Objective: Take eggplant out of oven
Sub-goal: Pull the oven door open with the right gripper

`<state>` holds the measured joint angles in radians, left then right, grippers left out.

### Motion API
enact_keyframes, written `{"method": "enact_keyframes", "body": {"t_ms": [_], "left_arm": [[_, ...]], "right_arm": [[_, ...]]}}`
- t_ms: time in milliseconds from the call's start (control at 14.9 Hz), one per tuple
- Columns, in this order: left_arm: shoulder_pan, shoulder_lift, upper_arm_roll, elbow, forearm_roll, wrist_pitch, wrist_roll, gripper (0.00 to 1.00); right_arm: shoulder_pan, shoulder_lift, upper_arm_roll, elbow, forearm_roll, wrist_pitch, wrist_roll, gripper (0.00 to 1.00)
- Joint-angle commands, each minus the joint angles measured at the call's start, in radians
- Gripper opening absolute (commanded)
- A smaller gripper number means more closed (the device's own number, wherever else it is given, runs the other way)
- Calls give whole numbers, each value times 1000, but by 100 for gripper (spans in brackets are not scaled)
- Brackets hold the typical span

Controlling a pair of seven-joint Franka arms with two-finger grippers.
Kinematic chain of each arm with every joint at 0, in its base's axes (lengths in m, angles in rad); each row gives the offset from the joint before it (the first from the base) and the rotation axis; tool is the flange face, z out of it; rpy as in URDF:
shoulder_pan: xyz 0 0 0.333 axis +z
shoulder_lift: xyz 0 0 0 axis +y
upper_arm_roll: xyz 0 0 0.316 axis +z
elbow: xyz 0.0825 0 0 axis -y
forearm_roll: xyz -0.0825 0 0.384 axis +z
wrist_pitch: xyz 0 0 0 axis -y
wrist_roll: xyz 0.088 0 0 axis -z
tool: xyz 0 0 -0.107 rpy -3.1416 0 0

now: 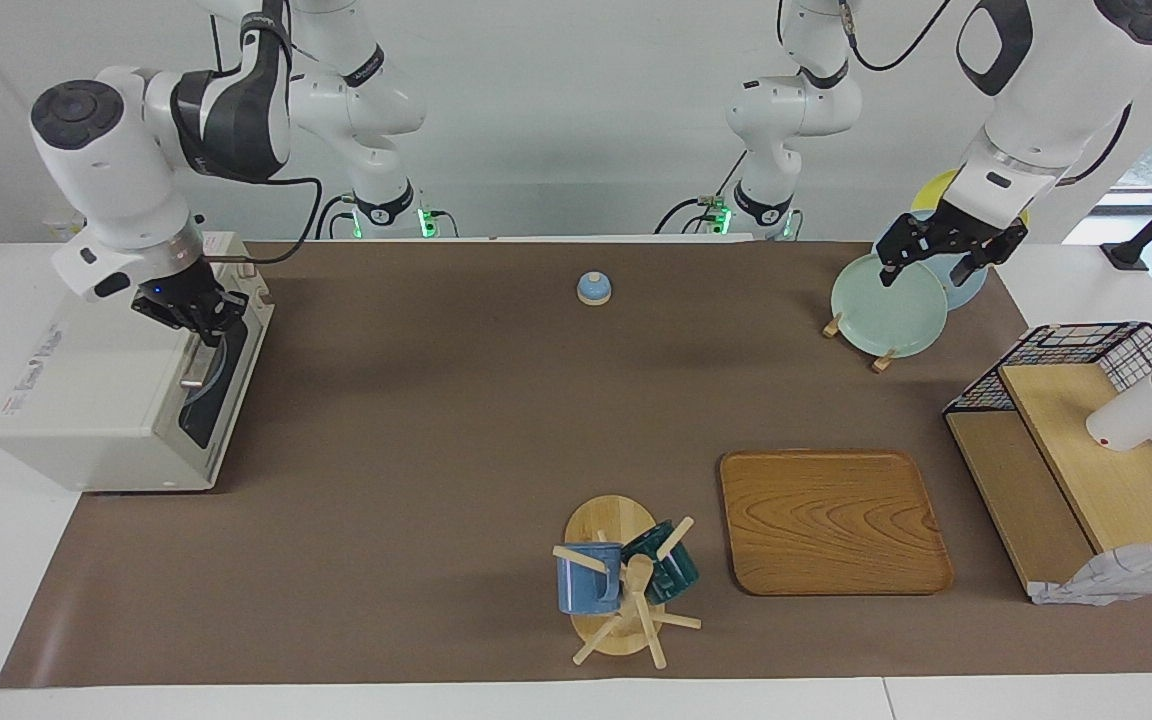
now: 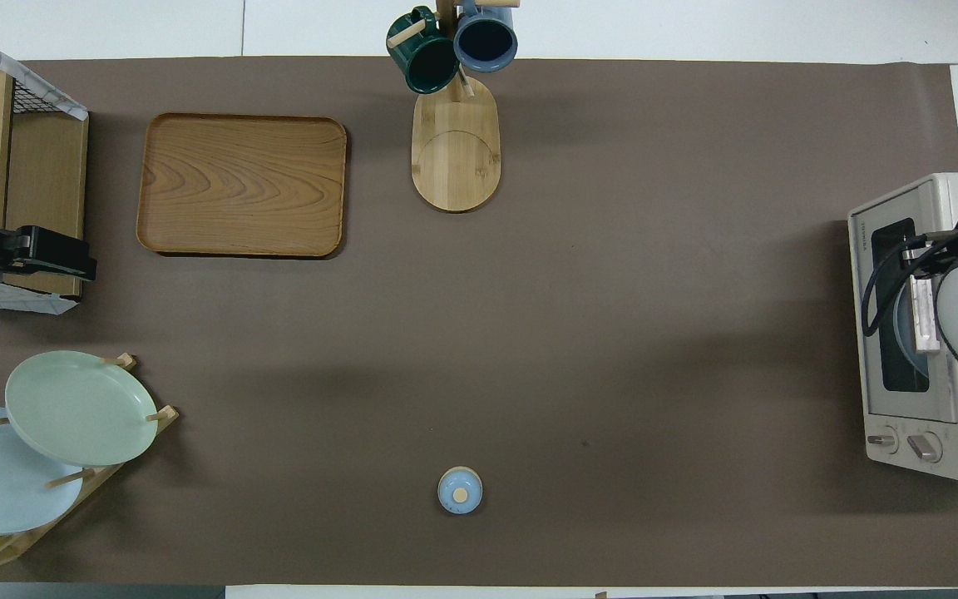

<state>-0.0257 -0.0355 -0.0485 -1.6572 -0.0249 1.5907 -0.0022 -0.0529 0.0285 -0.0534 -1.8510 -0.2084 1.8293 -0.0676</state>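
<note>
The off-white oven [image 1: 106,400] stands at the right arm's end of the table, and it also shows in the overhead view [image 2: 899,204]. Its dark glass door [image 1: 211,410] looks closed. A pale blue rounded shape shows through the glass. The eggplant is hidden. My right gripper [image 1: 191,312] is at the end of the metal bar handle [image 1: 198,365] nearer to the robots. In the overhead view the arm covers it. My left gripper [image 1: 946,265] is open and empty, up in the air by the plate rack [image 1: 891,305], waiting.
A small blue knobbed dome [image 1: 593,288] sits mid-table near the robots. A wooden tray [image 1: 831,520] and a mug tree [image 1: 626,585] with two mugs lie farther out. A wire basket with wooden shelves [image 1: 1086,450] and a white cup stands at the left arm's end.
</note>
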Motion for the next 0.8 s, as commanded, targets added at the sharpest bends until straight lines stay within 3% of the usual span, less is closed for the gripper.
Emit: {"method": "enact_keyframes", "body": {"t_ms": [0,335,603,737], "left_arm": [[9,-7,-5,4,16,-18,5,100],[9,-7,-5,4,16,-18,7,100],[9,-6,-5,4,16,-18,5,100],[9,-7,-5,4,16,-18,7,100]], "right_arm": [[-21,-27,4,-89,-39,65,14,0],[-28,-47,6,-151,-40,102,18,0],[-21,-35,7,-200,-22,199,20,0],[-16,-33,7,-203,55,214,32,0]]}}
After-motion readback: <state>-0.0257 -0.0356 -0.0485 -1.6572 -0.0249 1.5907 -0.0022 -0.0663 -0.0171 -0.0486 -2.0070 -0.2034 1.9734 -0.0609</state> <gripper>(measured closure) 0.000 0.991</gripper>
